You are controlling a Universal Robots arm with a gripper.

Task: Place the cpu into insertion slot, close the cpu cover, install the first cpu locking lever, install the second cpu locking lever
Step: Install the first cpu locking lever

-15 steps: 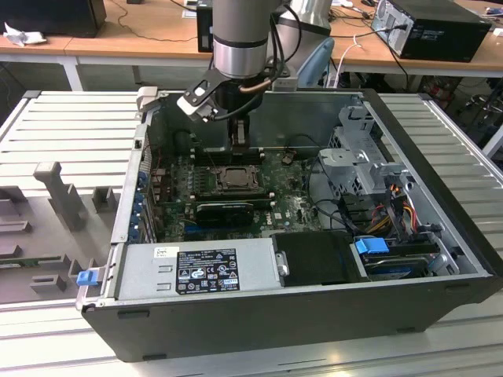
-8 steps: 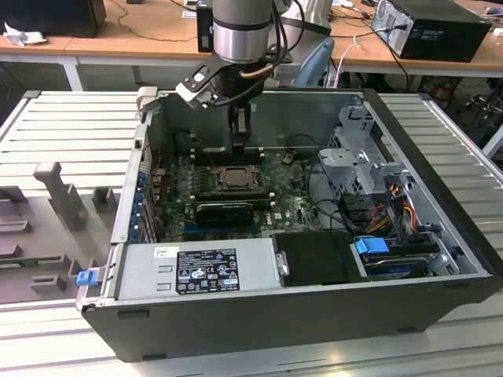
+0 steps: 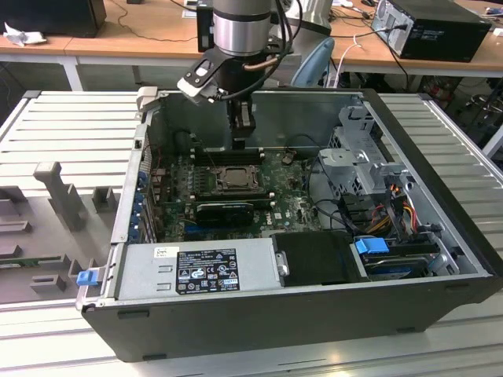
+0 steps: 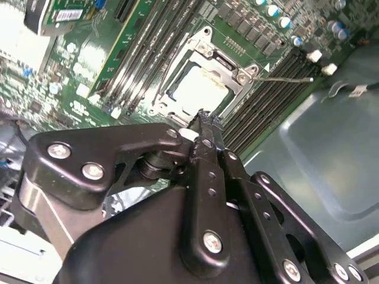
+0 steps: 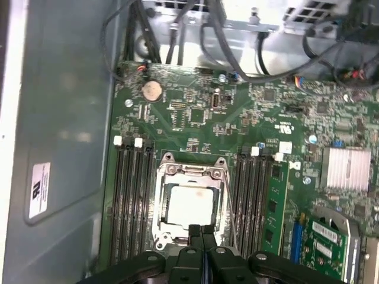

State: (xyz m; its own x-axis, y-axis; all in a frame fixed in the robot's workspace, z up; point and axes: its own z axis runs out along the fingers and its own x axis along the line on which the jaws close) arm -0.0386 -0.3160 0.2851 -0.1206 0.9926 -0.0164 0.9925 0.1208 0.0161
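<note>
A ribbed, silvery metal table (image 3: 55, 118) carries an open dark computer case (image 3: 314, 322), which lies on its side across the table's middle and reaches close to its front edge. Grey blocks (image 3: 59, 196), one of them taller and upright, sit between the case and the table edge at the exterior view's left.

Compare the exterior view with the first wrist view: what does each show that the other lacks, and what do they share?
Exterior view adds the whole open computer case, its labelled power supply, the drive cage and the arm standing over the board. First wrist view adds the coin battery, a finned silver heatsink and a white sticker on the case wall. Both share the green motherboard, the insertion slot with the cpu cover lying over the cpu, and the shut claw poised at the socket's edge.
</note>
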